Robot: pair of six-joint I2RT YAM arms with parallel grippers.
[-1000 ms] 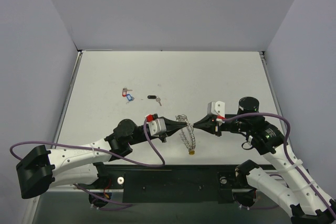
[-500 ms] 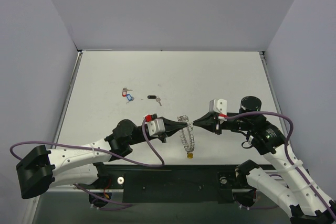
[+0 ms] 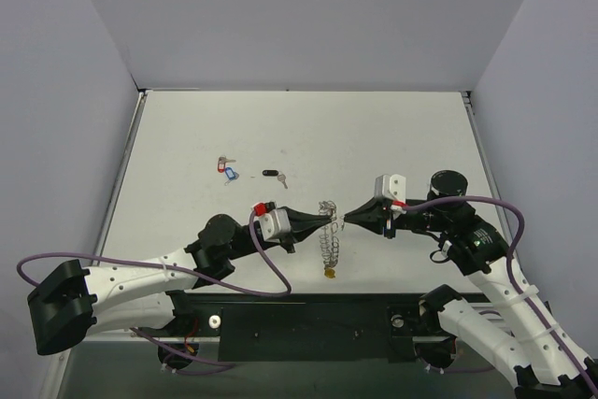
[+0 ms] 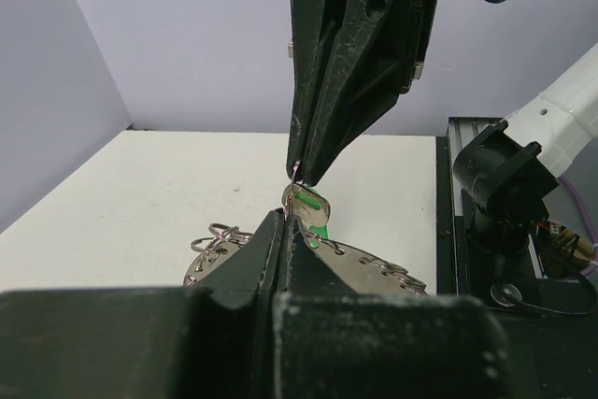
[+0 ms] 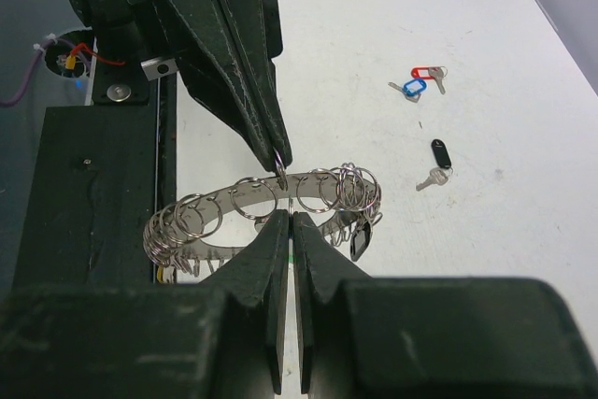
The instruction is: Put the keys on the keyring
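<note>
The keyring, a silvery band fringed with small loops, hangs between my two grippers with its yellow tag at the bottom. My left gripper is shut on one small loop of the keyring; its fingertips show in the right wrist view. My right gripper is shut on a green-headed key and holds it against the keyring's top edge, tip to tip with the left gripper. A black tag hangs on the ring.
Loose keys lie on the white table further back: a red and a blue one together, and a black one with its silver key. They also show in the right wrist view: red and blue, black. A black base bar runs along the near edge.
Both gripper tips have risen slightly. The keyring has turned more edge-on and its yellow tag has swung left.
</note>
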